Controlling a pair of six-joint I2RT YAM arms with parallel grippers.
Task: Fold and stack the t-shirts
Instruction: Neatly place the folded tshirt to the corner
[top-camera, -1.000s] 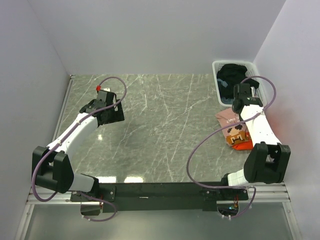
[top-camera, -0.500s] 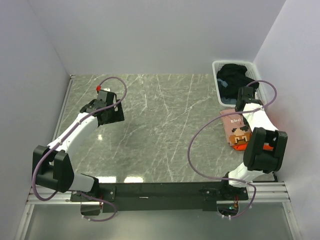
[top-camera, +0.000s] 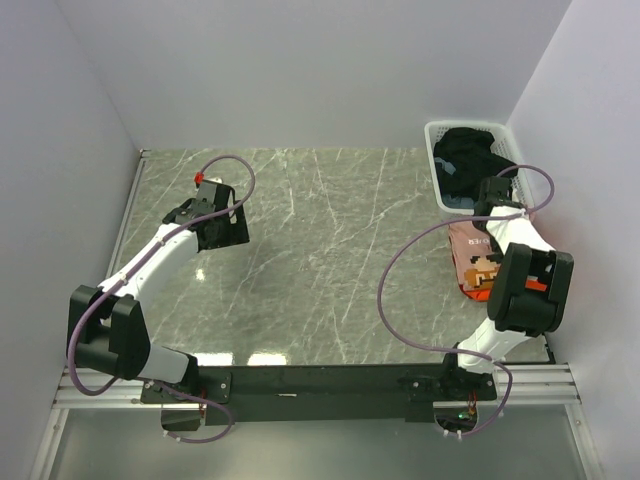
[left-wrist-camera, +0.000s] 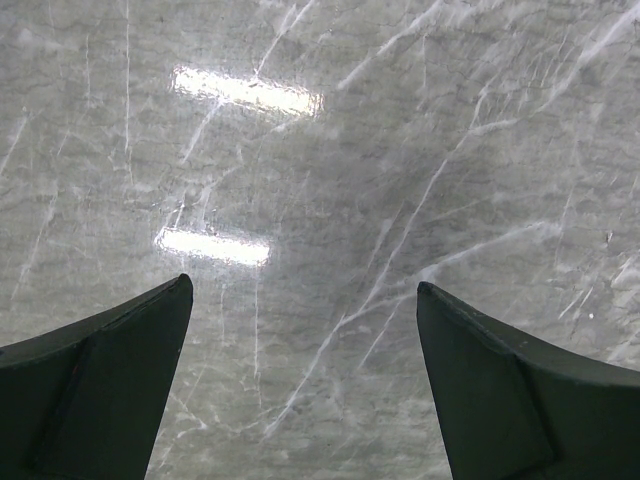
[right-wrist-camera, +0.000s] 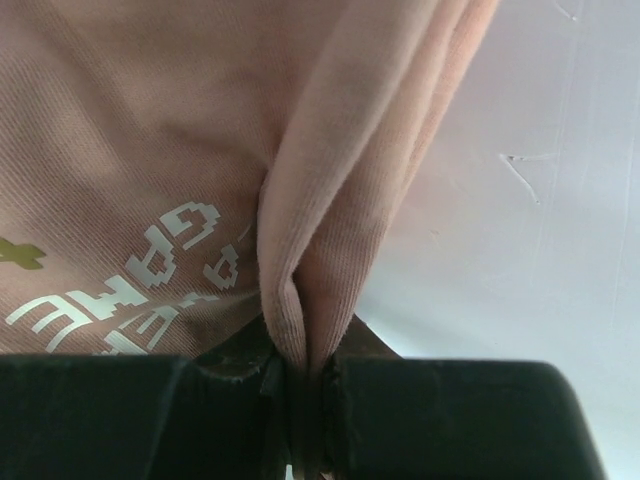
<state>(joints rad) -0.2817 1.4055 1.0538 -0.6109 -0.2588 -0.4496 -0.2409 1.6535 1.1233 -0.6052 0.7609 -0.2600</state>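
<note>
The dusty-pink t-shirt, pixel-art graphic facing up, lies at the right edge of the table just in front of the basket. A sliver of the orange t-shirt shows under its near edge. My right gripper is at the pink tee's far edge. In the right wrist view the right gripper is shut on a bunched fold of the pink fabric, with white lettering to the left of the fold. My left gripper hangs open over bare marble at the left, and the left wrist view shows the gripper with nothing in it.
A white laundry basket with dark clothes in it stands in the far right corner. The right wall runs close beside the right arm. A purple cable loops off the right arm over the table.
The right arm has swung toward the right wall, drawing the pink tee with it so it covers most of the orange one. The left arm has barely moved.
</note>
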